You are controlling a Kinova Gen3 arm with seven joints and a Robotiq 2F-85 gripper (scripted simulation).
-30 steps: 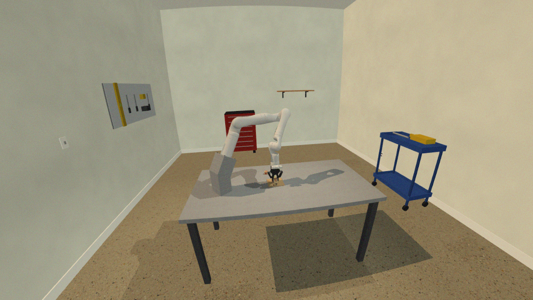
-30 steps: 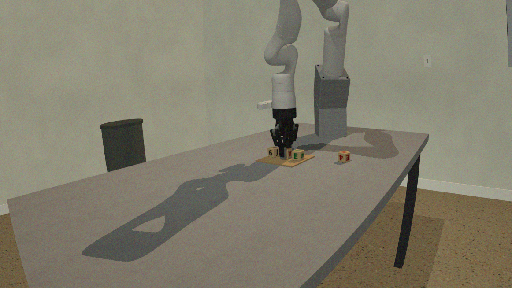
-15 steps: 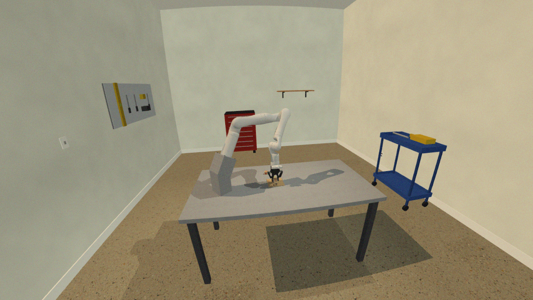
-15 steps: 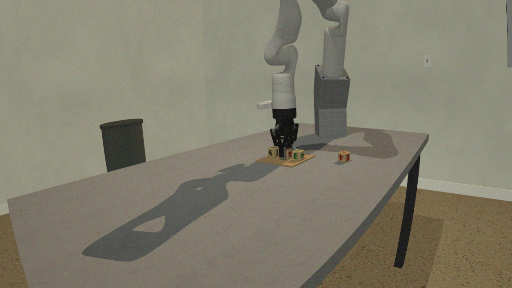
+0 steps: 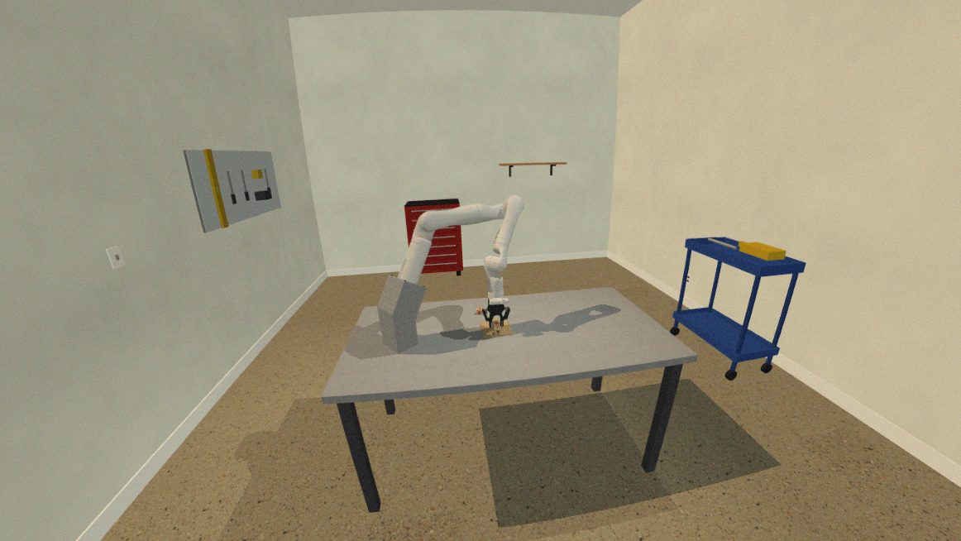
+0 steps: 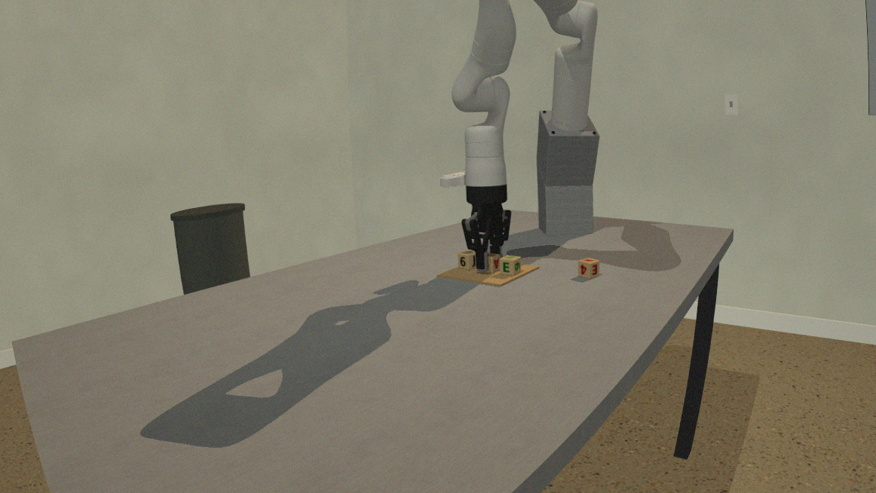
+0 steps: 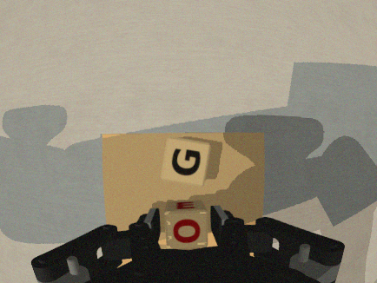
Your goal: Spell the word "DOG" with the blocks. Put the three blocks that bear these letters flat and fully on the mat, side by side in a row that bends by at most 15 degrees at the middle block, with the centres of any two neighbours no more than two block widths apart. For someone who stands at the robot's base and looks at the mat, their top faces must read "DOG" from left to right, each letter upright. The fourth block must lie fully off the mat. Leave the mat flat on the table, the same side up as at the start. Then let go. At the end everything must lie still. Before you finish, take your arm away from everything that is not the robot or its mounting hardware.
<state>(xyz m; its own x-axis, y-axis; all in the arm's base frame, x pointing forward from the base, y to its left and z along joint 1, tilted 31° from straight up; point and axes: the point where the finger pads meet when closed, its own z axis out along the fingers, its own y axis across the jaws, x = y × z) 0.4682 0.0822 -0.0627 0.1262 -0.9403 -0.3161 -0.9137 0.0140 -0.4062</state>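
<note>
The tan mat (image 7: 128,173) (image 6: 490,280) (image 5: 506,331) lies flat on the grey table (image 6: 367,367). My gripper (image 7: 185,218) (image 6: 487,252) (image 5: 496,322) reaches straight down to the mat. Its fingers are open and stand on either side of the block with a red O (image 7: 187,231) (image 6: 492,263) on top, with small gaps. The O block rests on the mat. The block with a black G (image 7: 191,161) sits on the mat just beyond it, turned slightly. In the exterior view, a block with a 6 on its side (image 6: 466,260) and a block with a green E on its side (image 6: 509,265) flank the O block.
A fourth block (image 6: 588,267) with red marks lies on the table off the mat, towards the robot's grey base pedestal (image 6: 567,177). A dark bin (image 6: 209,244) stands beyond the table's far edge. A blue cart (image 5: 736,295) stands by the right wall.
</note>
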